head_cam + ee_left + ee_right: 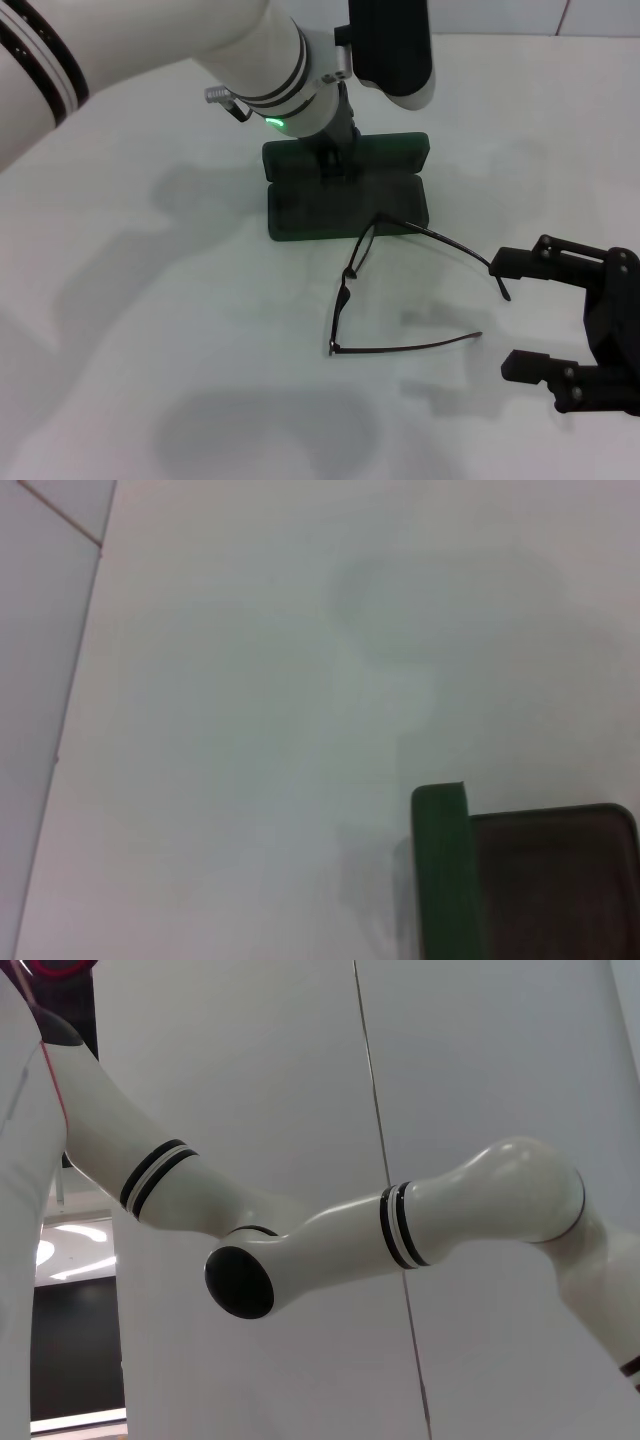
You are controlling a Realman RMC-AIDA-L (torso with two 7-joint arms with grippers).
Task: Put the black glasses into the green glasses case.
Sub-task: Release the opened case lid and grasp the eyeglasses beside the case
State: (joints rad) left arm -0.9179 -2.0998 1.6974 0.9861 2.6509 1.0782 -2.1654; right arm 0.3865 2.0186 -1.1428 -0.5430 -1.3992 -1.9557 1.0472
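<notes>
On the white table point(150, 400), black glasses point(345, 290) lie unfolded beside the right claw point(528, 312), spread wide.

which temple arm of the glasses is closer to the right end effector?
The far temple arm of the black glasses, running from beside the green glasses case; its tip ends next to the right end effector. The near temple arm stops short.

Lab: bare white table point(150, 380), panelled walls point(480, 1060)
</notes>
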